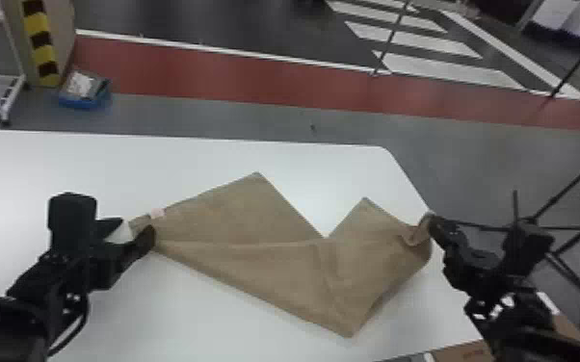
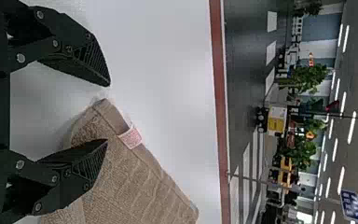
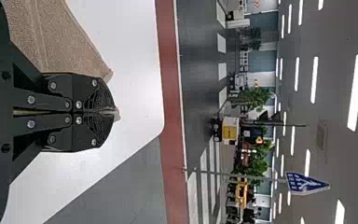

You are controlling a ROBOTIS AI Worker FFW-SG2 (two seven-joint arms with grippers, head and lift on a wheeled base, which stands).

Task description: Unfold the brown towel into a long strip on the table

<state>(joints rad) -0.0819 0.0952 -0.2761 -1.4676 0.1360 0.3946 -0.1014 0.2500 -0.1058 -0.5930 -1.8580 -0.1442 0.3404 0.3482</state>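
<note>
Two ends of the brown towel (image 1: 241, 216) matter to me, because a long strip needs a hold at each. The cloth lies on the worktop (image 1: 111, 159) between my arms, skewed, with a notch in its far edge and a slack point sagging toward me. My right hand (image 3: 114, 112) is pressed together on a bit of the cloth, a sliver showing at the tips; I take that pinch as my anchor, near the worktop's right edge, so the rest can be drawn out against it. The cloth bunches up at that pinch, which suggests a small bite, and a hard pull could let it slip. My left hand (image 2: 108, 113) is spread, its fingers either side of the corner by the pink tag (image 2: 131, 137), apparently so that closing would catch the end rather than the middle. One finger lies over the cloth in the wrist view, though how deep the corner sits between them is hard for me to judge. I'd call the unfolding well along but unfinished: the next move, I think, is to secure that left corner, then ease both ends apart until the notch and the sag straighten out.
</note>
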